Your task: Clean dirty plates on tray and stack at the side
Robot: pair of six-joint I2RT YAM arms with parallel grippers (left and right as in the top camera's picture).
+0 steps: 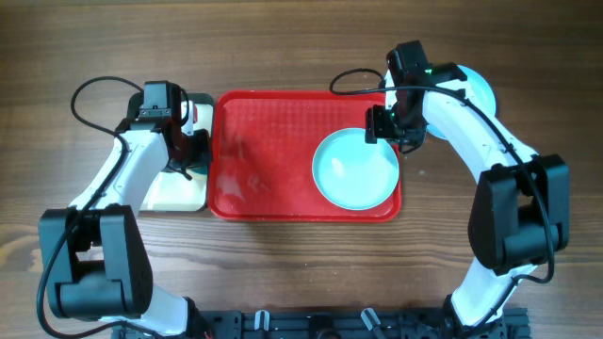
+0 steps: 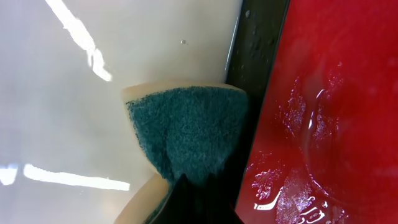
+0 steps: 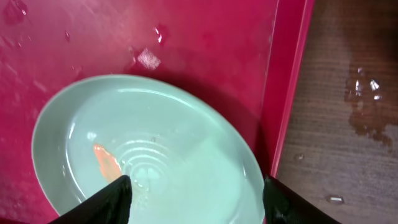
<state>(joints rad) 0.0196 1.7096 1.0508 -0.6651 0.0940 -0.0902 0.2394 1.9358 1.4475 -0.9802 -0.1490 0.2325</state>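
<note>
Now right gripper spread wide over blue plate; left gripper clenches sponge.

We count two trays: one red tray and one cream tray. There is one sponge. We make out two plates, one blue plate and a second plate half hidden by the right arm; whether more lie beneath it we cannot tell.

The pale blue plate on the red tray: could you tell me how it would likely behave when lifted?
The plate will probably be slippery: its surface looks wet and droplets sit on the tray. It looks rigid, so it should lift as one piece. Lying flat and shallow, it should slide rather than tip if pushed.
</note>
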